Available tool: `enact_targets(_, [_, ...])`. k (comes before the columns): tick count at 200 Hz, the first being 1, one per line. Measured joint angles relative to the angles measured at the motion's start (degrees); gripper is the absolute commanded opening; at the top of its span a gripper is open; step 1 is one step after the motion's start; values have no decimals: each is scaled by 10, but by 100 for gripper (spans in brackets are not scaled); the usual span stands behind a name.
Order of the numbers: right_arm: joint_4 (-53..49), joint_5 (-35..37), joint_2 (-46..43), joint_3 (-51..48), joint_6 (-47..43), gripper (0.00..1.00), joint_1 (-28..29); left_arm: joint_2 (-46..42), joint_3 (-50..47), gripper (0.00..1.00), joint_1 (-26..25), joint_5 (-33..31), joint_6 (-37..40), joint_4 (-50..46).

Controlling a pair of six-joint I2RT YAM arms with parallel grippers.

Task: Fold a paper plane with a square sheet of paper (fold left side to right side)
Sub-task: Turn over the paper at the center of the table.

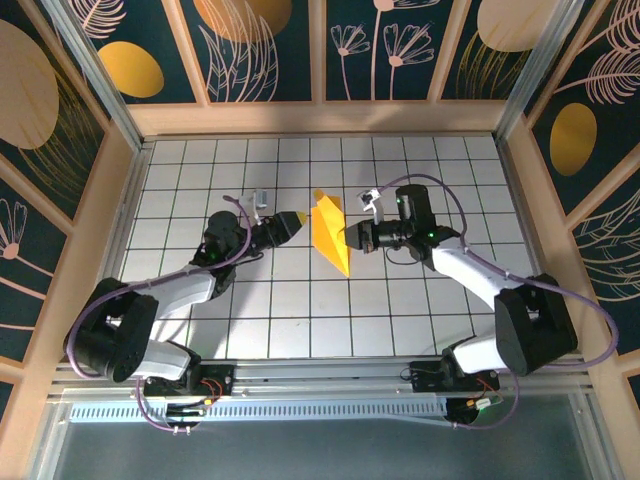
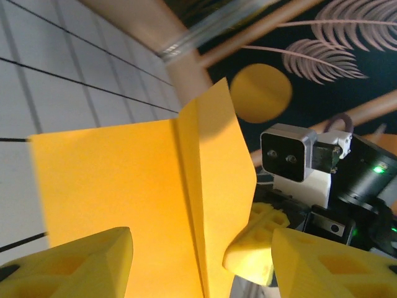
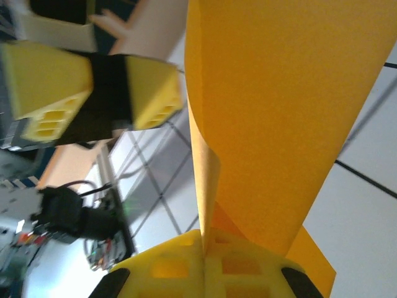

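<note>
Bench (image 1: 300, 325): white grid tiles. Dark floral wall panels (image 1: 290, 70) with golden ovals (image 1: 130, 68) at 9, 12 and 3 o'clock, in a wooden frame (image 1: 320, 117).

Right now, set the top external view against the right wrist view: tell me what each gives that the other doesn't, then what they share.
Top external: the layout, with the partly folded paper between the left tool and the right tool, over the white grid table. Right wrist: the grip up close, the right tool's yellow fingers pinched shut on the paper's edge. Shared: the orange paper and the open left tool beside it.
</note>
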Motion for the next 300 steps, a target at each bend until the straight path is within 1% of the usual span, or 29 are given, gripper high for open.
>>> enact_targets(22, [14, -40, -17, -1, 4, 0, 0, 31, 8, 59, -4, 33, -27, 54])
enact_targets(40, [26, -58, -22, -1, 7, 0, 0, 46, 16, 59, -12, 50, -37, 81])
enact_targets(53, [30, -67, -22, -1, 10, 0, 1, 53, 25, 56, -19, 62, -43, 94])
enact_targets(69, [35, -75, -22, -1, 16, 0, 1, 60, 36, 50, -26, 73, -49, 108])
enact_targets(88, [39, -82, -22, -1, 21, 0, 2, 67, 44, 39, -31, 82, -53, 118])
enact_targets(124, [44, -84, -21, -1, 28, 0, 3, 73, 46, 21, -32, 83, -53, 122])
enact_targets(135, [46, -84, -21, -1, 32, 4, 3, 73, 46, 17, -32, 83, -55, 123])
enact_targets(166, [47, -79, -22, -1, 37, 22, 3, 73, 46, 7, -32, 79, -56, 125])
enact_targets(197, [40, -59, -37, -1, 47, 40, -1, 73, 46, 3, -33, 73, -58, 139])
enact_targets(215, [31, -43, -67, -1, 51, 54, -11, 75, 46, 2, -36, 68, -62, 150])
enact_targets(233, [16, -20, -109, -2, 44, 74, -31, 78, 46, 2, -38, 64, -68, 161])
enact_targets(243, [10, -6, -131, -7, 50, 82, -45, 82, 46, 2, -39, 62, -71, 170])
enact_targets(257, [6, 6, -156, -19, 48, 87, -64, 87, 46, 2, -41, 62, -76, 182])
enact_targets(272, [4, 8, -165, -35, 50, 90, -73, 92, 46, 2, -43, 62, -81, 188])
enact_targets(300, [9, -15, -164, -83, 68, 91, -69, 100, 49, 2, -49, 62, -86, 193])
